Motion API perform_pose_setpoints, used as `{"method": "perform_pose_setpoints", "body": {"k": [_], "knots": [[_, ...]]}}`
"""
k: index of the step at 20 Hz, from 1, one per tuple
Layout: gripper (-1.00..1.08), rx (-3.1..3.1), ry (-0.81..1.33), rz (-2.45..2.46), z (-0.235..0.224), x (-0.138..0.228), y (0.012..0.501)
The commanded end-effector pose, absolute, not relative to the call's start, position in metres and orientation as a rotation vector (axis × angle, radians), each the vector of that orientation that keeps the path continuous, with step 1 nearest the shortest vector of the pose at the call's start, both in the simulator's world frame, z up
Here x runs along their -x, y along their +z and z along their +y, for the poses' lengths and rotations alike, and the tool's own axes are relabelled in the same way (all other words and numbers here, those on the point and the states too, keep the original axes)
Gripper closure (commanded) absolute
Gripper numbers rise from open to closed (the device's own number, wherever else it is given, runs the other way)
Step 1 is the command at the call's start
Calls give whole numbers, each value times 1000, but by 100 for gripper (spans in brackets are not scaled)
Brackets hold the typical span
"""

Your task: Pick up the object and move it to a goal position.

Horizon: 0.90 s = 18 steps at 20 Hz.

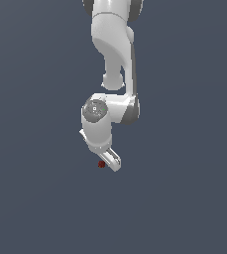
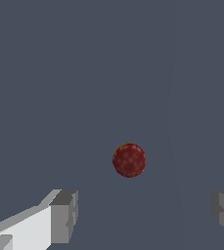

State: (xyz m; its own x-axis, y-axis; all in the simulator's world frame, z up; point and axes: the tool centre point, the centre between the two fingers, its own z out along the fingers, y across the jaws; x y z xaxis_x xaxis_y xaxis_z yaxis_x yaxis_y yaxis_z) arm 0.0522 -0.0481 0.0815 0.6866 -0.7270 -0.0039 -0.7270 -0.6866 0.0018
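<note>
Exterior view: a plain, unmarked slate-grey surface (image 1: 35, 198) fills the frame, the white arm (image 1: 112, 49) reaching down from the top centre, with a tiny dark red object (image 1: 101, 164) just below centre, beside the gripper (image 1: 110, 161). Wrist view: the same bare grey ground; the object (image 2: 129, 160) reads as a rounded, dark red, pale-speckled blob, lying clear ahead of two grey fingertips (image 2: 64, 217) set wide apart, holding nothing.

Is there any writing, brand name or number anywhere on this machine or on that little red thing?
None can be read.
The white arm: no lettering or logo shows.
The grey round cap on the arm: tiny white and green specks, too small to read.
The red object: pale speckles only, no characters.
The pincer: plain white and grey, unmarked.
</note>
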Motion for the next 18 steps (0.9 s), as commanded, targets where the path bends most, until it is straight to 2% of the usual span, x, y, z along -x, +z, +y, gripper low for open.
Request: {"method": "perform_pose_setpoints", "body": {"k": [1,18], "knots": [[-92,-2854,-4,-1314,-50,-55,76],[-92,-2801,-1,-1422,-54,-59,54]]}}
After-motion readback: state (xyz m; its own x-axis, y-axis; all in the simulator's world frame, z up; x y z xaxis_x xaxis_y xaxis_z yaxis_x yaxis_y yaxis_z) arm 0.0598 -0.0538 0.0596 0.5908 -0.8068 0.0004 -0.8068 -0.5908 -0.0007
